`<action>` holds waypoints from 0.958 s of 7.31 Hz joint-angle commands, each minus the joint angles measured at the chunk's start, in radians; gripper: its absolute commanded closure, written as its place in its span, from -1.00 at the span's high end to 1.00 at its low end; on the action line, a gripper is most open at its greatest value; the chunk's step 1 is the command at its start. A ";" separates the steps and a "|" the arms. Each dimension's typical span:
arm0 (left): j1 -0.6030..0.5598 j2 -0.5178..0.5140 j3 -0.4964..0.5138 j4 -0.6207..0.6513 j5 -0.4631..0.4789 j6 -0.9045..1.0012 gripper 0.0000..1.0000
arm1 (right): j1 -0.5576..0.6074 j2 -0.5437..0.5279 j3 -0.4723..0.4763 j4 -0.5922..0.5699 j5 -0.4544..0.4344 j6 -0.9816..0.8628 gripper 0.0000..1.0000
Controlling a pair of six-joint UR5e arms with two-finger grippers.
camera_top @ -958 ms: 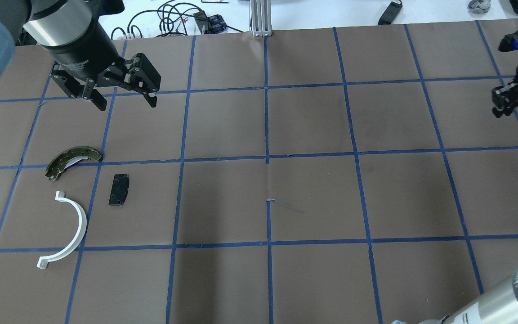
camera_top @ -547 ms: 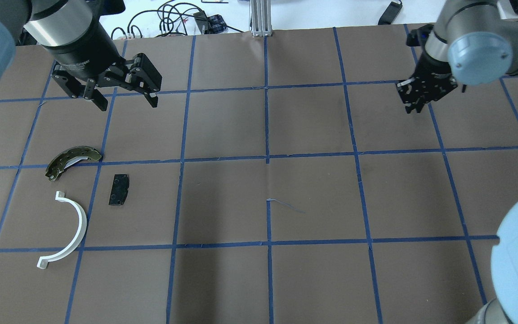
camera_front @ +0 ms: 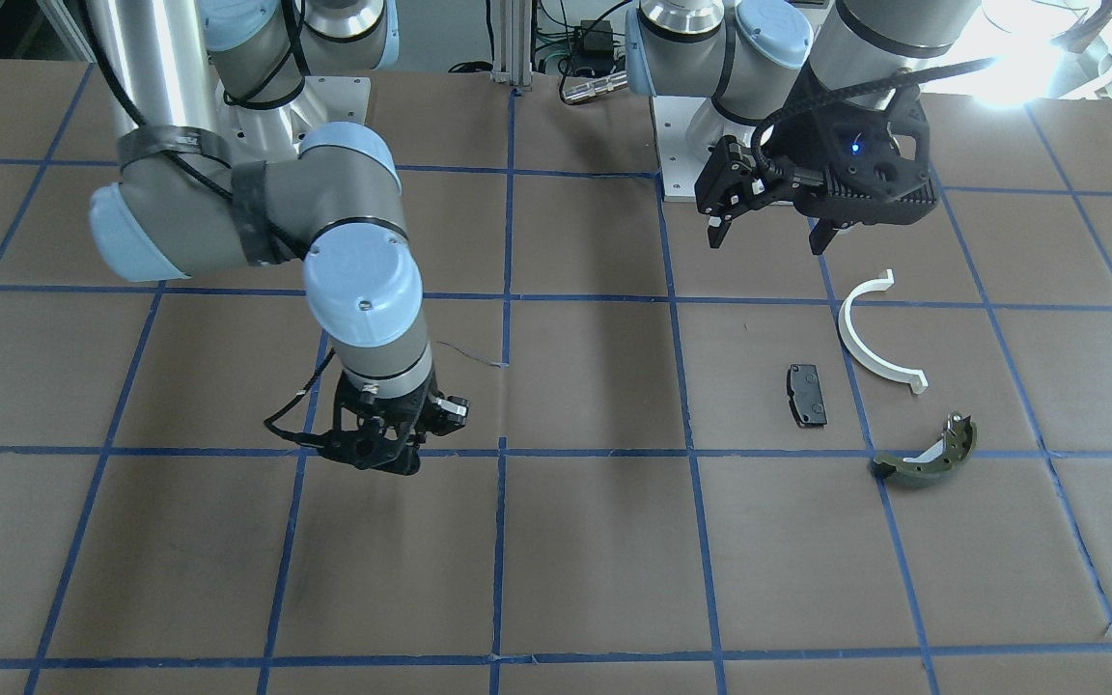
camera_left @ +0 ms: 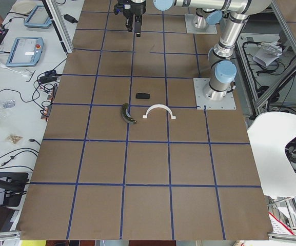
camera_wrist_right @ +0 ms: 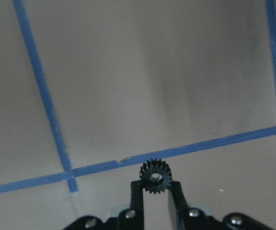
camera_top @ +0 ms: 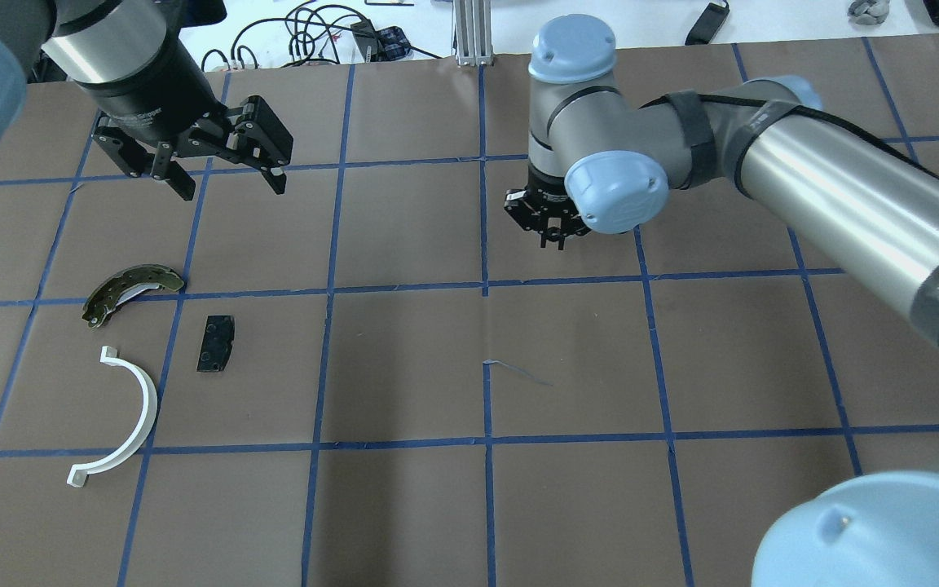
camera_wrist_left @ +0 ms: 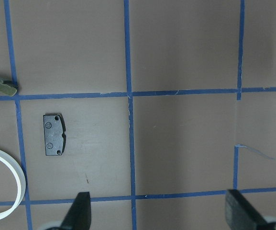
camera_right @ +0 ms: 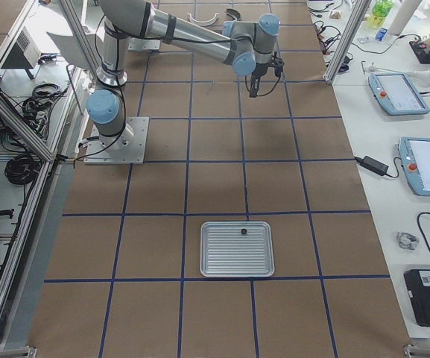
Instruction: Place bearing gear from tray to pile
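My right gripper hangs over the middle of the table, shut on a small black toothed bearing gear pinched between its fingertips, above blue tape lines. The pile lies at the left: a black rectangular plate, a thin white half-ring and an olive-green curved shoe. My left gripper is open and empty, held above and behind the pile. The left wrist view shows the plate and part of the half-ring. The ribbed metal tray lies far off at the table's right end.
A small dark part sits on the tray. The brown table cover carries a grid of blue tape. Cables and a metal post stand at the far edge. My right arm's long link spans the right half of the table.
My right arm has swept from the table's right edge leftward to the middle, its gripper staying shut. My left gripper and the pile have not moved.
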 commanded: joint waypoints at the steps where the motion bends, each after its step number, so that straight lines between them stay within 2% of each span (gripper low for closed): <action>1: 0.000 0.002 0.000 0.000 -0.002 0.006 1.00 | 0.125 0.054 0.002 -0.066 0.057 0.182 -1.00; 3: 0.035 0.002 0.000 -0.003 -0.003 0.017 1.00 | 0.136 0.097 0.003 -0.080 0.065 0.184 -1.00; 4: 0.057 0.003 -0.001 -0.008 -0.005 0.016 1.00 | 0.137 0.101 0.005 -0.080 0.073 0.169 -0.76; 5: 0.065 0.002 0.000 -0.008 -0.006 0.017 1.00 | 0.136 0.102 0.005 -0.080 0.075 0.157 0.39; 6: 0.060 -0.026 0.011 0.000 -0.002 0.014 1.00 | 0.133 0.101 0.014 -0.079 0.073 0.160 0.99; 7: 0.054 -0.041 0.003 0.002 -0.003 -0.010 1.00 | 0.114 0.093 0.017 -0.068 0.070 0.146 1.00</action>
